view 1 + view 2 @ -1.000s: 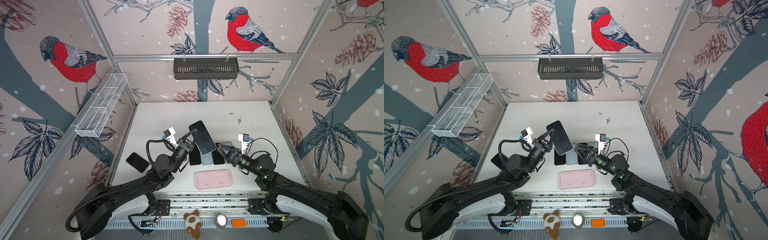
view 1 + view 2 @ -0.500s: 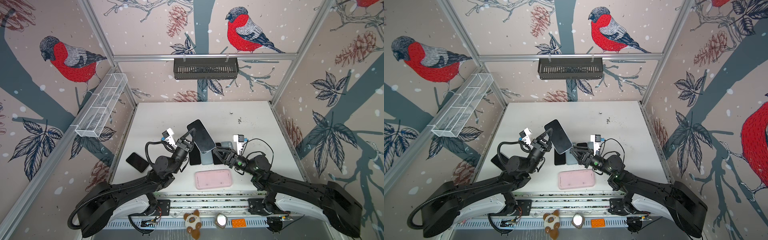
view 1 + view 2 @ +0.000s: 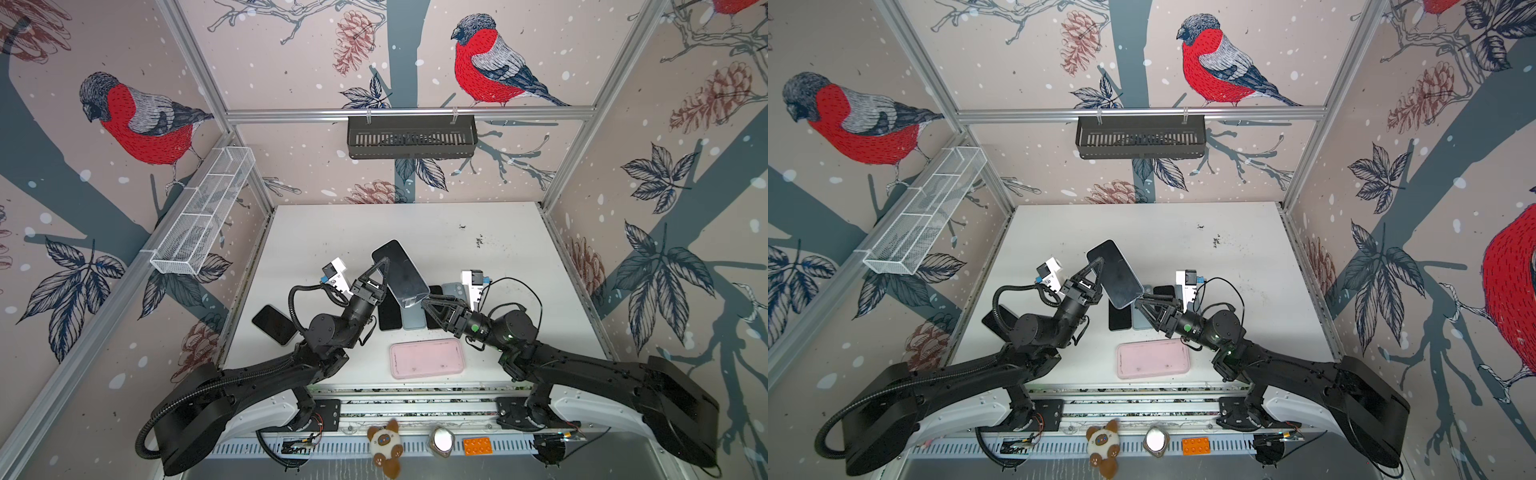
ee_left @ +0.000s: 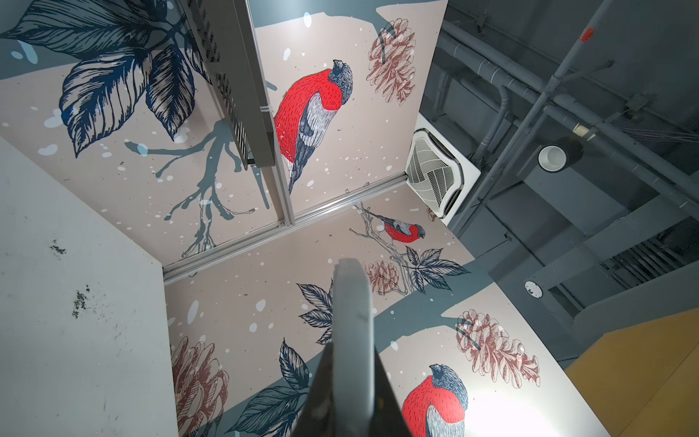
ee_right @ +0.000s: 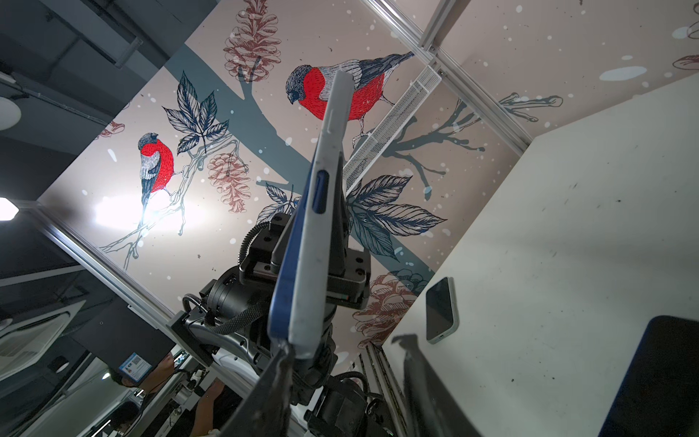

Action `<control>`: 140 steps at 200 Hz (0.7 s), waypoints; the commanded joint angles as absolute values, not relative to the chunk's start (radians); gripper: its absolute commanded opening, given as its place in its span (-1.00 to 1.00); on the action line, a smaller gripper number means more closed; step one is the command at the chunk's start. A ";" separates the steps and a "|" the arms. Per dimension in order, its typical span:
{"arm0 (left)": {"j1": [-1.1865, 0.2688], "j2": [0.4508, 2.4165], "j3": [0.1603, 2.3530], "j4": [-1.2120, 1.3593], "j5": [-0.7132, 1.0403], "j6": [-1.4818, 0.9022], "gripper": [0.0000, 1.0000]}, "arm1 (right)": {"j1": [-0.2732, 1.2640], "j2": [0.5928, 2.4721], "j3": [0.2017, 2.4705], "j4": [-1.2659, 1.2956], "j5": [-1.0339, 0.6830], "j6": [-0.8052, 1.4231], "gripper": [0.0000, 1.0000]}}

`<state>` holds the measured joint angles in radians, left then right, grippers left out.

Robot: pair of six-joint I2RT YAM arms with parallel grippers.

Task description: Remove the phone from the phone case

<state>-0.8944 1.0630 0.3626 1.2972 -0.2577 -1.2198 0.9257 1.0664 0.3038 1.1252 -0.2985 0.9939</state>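
Left end effector [image 3: 385, 262] pinches the cased phone [image 3: 403, 270] aloft by its edge; right end effector [image 3: 424, 300], spread, meets its corner. Open desk [image 3: 415, 224] beyond.

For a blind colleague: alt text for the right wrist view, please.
Left gripper clamps a cased blue phone, edge-on; the open right gripper has one finger at its corner. A second phone lies on the white table.

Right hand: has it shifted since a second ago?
Yes. Judged against the pink case, the right hand has moved left, toward the phone that the left hand holds up.
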 commanded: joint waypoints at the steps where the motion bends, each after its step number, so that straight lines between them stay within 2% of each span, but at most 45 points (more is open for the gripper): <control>1: -0.897 1.066 0.368 1.418 -0.245 -1.206 -1.00 | 0.922 1.072 0.319 1.169 -0.290 0.987 -0.05; 83: -0.924 1.124 0.371 1.482 -0.212 -1.164 -1.00 | 0.884 1.115 0.329 1.196 -0.282 1.032 -0.08; 116: -0.930 1.136 0.368 1.479 -0.206 -1.162 -1.00 | 0.860 1.126 0.328 1.209 -0.287 1.067 -0.22; 140: -0.930 1.140 0.359 1.434 -0.211 -1.169 -1.00 | 0.855 1.119 0.328 1.234 -0.321 1.091 -0.47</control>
<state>-0.9264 1.1389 0.3645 1.3777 -0.2329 -1.1572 0.8577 1.1248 0.3252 1.1759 -0.3058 1.0515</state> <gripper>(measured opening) 0.123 0.320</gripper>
